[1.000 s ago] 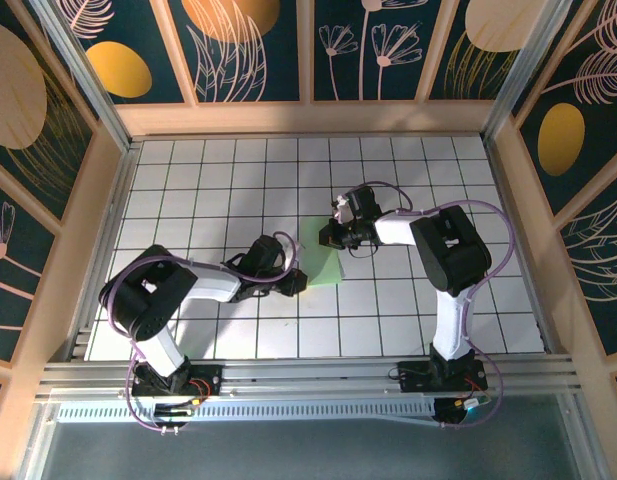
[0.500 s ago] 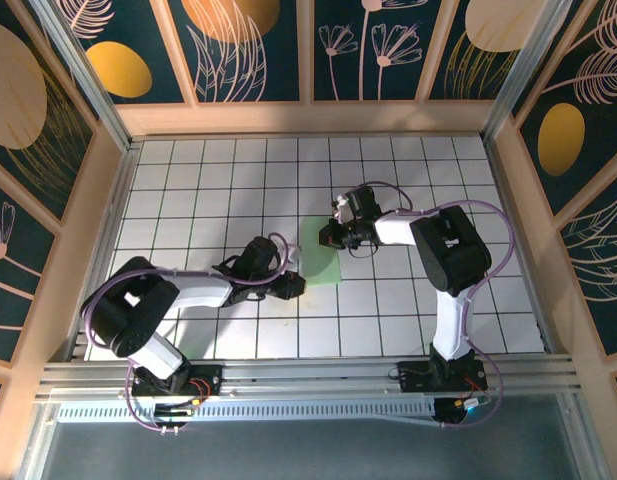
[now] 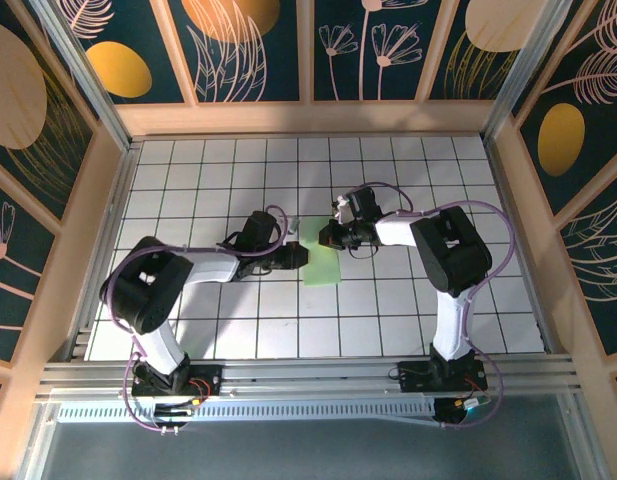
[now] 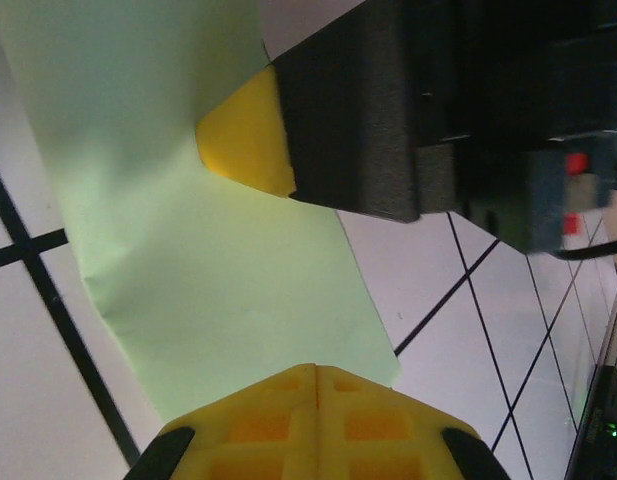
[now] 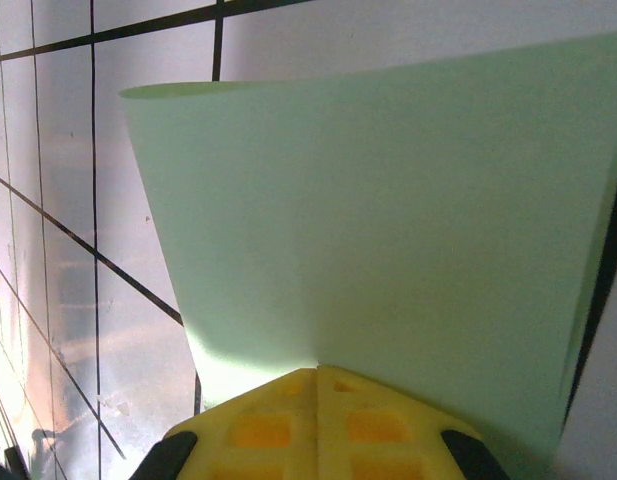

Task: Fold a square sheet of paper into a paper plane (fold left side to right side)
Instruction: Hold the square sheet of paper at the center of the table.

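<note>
A pale green square sheet of paper point(image 3: 323, 266) lies mid-table, partly doubled over. The left gripper point(image 3: 296, 257) and right gripper point(image 3: 326, 238), both closed, are over the sheet and on it, respectively. The first fold is unfinished and no plane is shaped yet.

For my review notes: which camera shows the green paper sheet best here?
Right wrist: the square sheet of paper is large, its curled edge plain. Left wrist has a strip of it; top external has it small and partly covered.
</note>
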